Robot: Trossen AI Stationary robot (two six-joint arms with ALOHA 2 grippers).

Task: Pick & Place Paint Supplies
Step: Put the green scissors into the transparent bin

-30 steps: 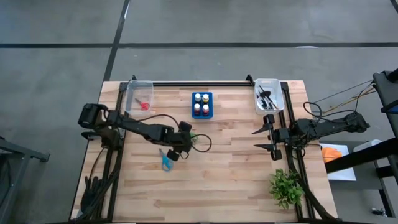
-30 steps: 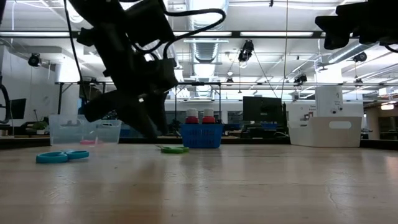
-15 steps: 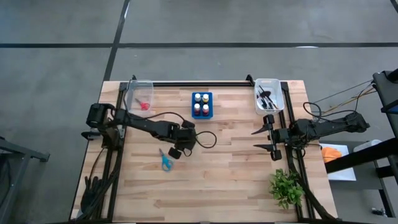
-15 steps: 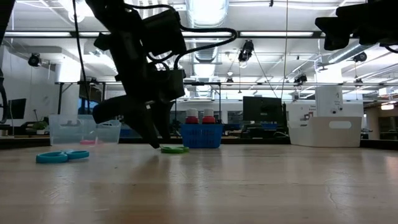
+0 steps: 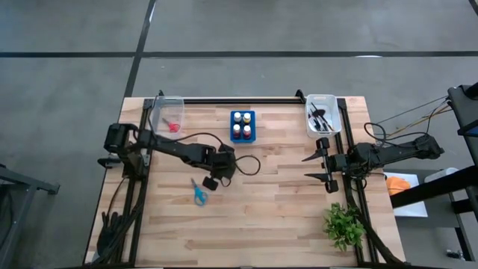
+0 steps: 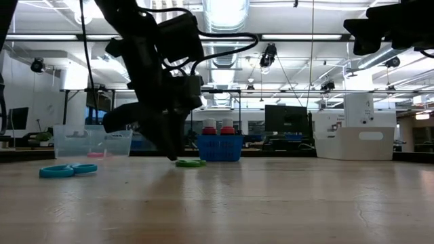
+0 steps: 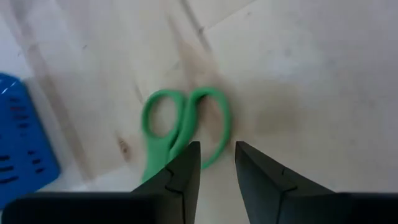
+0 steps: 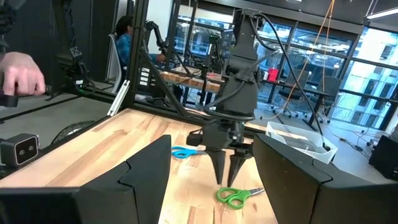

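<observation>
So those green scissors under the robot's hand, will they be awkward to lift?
Probably a little. The green scissors lie flat on the wooden table, so the left hand has little height to pinch and must nip a thin handle loop. They look small and stiff, likely light, and may pivot or slide on the smooth wood if nudged off-centre.

Green-handled scissors (image 7: 184, 132) are laid flat on the counter (image 5: 284, 217) near its middle. Blue-handled scissors (image 5: 199, 192) are laid flat nearby, toward the front. Red-handled scissors (image 5: 172, 125) are seen inside a clear bin (image 5: 158, 107). Paint bottles (image 5: 241, 125) are stood upright; dark brushes (image 5: 321, 118) are piled in a white bin (image 5: 335, 104).
</observation>
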